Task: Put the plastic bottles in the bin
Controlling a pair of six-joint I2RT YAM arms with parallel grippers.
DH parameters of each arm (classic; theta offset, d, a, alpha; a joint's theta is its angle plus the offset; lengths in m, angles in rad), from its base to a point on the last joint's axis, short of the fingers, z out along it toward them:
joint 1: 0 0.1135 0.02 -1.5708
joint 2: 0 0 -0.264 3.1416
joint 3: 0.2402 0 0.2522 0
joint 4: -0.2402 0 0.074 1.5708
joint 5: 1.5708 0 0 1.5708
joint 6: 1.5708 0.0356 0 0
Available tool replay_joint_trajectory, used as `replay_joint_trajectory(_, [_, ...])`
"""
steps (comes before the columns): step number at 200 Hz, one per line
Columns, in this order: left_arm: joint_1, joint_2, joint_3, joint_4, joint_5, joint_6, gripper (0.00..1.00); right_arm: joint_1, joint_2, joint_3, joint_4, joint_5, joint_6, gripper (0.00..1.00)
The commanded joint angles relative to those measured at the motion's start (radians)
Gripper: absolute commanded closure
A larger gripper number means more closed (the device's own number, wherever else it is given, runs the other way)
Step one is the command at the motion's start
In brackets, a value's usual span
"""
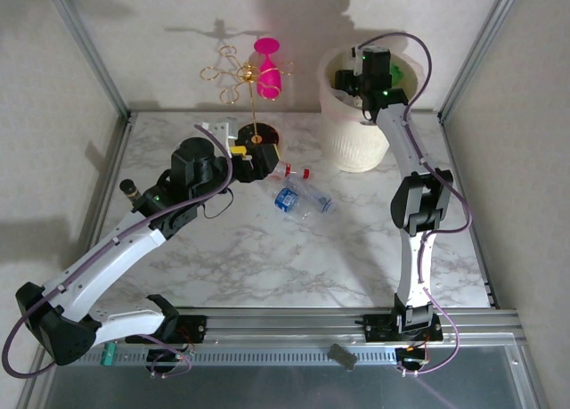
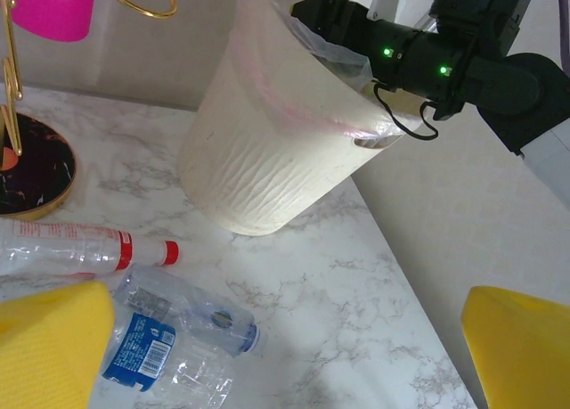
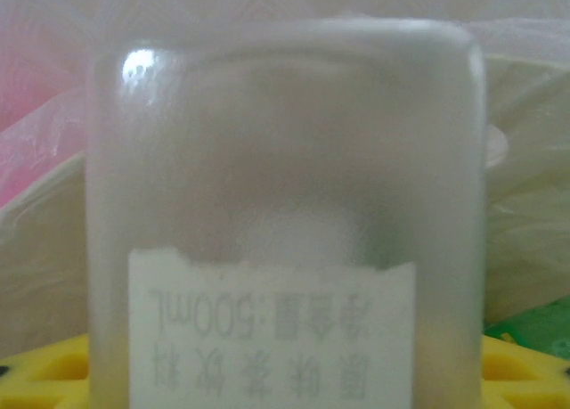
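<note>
The bin, a cream-white bucket, stands at the back right of the table, and its side shows in the left wrist view. My right gripper hangs over its mouth. Between its yellow fingers stands a cloudy plastic bottle with a white label, which hides the pads. Something green lies in the bin. On the marble lie three plastic bottles: a crushed clear one with a blue label, a clear one with a pale blue cap and a clear red-capped one. My left gripper is open, left of all three.
A gold wire stand with a pink glass rises from a black round base behind my left gripper. A small dark vial stands near the left edge. Metal frame posts border the table.
</note>
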Motion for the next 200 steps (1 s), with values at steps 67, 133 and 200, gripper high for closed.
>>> replay_joint_trajectory(67, [-0.005, -0.049, 0.008, -0.017, -0.013, 0.002, 0.00, -0.006, -0.176, -0.026, 0.032, -0.003, 0.023, 0.36])
replay_joint_trajectory(133, [-0.005, -0.094, -0.036, -0.021, -0.066, -0.014, 0.00, 0.024, -0.228, -0.116, 0.025, -0.043, 0.046, 0.63])
replay_joint_trajectory(200, [0.025, -0.222, -0.212, -0.027, -0.196, -0.160, 0.00, 0.229, -0.581, -0.523, 0.159, 0.064, 0.003, 0.63])
